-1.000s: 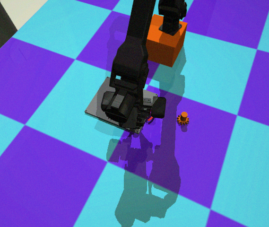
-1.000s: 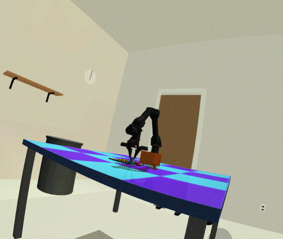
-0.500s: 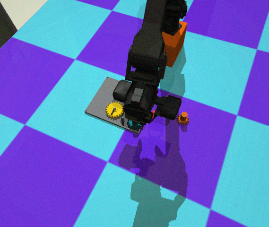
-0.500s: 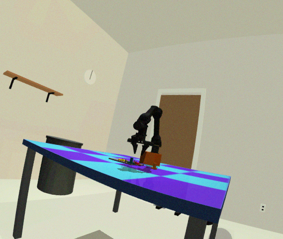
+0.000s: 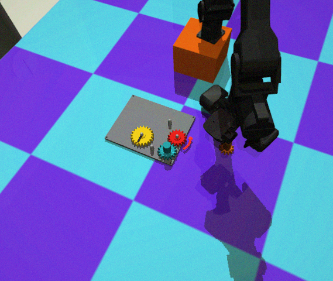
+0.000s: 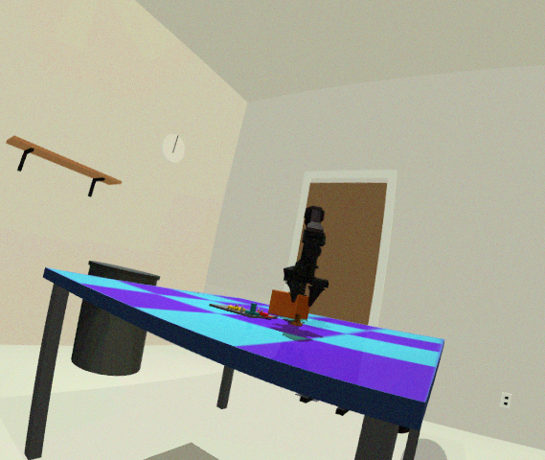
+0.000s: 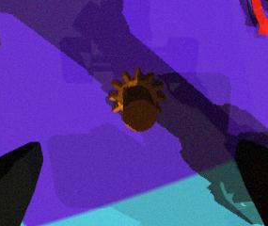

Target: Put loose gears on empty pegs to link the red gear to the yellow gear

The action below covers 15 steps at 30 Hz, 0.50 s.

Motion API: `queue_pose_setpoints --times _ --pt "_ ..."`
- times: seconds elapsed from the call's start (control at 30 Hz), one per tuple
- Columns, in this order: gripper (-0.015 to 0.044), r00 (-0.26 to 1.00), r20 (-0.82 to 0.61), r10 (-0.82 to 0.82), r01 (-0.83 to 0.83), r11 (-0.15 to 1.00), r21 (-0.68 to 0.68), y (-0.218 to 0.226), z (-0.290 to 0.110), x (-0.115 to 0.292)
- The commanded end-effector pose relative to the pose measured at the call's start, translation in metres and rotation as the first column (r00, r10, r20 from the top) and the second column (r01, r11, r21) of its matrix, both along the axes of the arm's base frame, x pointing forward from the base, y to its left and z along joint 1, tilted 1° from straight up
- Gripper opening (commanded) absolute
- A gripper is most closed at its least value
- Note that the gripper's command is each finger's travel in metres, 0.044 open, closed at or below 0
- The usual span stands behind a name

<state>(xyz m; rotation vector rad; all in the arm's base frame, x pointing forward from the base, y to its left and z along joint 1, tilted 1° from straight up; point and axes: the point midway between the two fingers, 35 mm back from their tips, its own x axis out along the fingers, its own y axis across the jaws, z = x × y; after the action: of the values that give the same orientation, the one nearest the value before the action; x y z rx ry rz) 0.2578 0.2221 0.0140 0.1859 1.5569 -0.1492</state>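
Observation:
My gripper [image 6: 302, 303] [image 7: 140, 151] is wide open and empty, above the loose orange gear [image 5: 226, 149] [image 6: 297, 322] [image 7: 139, 115]. That gear stands upright on the table, its knob between the fingers' lines in the wrist view. The grey board [image 5: 130, 115] carries the yellow gear [image 5: 135, 136] with its black stripe and the red gear [image 5: 172, 137] near the right edge. A teal gear [image 5: 161, 154] [image 6: 253, 309] with a knob is at the board's near corner, beside the red gear; whether its teeth mesh is hard to tell. Bare pegs stand behind the red gear [image 5: 169, 123] and between teal and yellow [image 5: 151, 150].
The red arrow [image 5: 188, 144] [image 7: 263, 24] lies beside the red gear. An orange block [image 5: 193, 61] [image 6: 282, 303] with a black mount on it stands behind the board. The arm reaches down to the right of the board in the top view. The table is checkered purple and cyan.

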Motion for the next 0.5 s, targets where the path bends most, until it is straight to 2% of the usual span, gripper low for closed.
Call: queue_pose_setpoints --times 0.0,0.2,0.47 --pt "0.044 1.0 0.005 -0.028 0.028 1.0 0.007 -0.001 0.002 0.001" --pt "0.044 1.0 0.005 -0.028 0.028 1.0 0.007 -0.001 -0.019 0.001" --pt "0.044 1.0 0.005 -0.028 0.028 1.0 0.007 0.0 -0.027 0.001"
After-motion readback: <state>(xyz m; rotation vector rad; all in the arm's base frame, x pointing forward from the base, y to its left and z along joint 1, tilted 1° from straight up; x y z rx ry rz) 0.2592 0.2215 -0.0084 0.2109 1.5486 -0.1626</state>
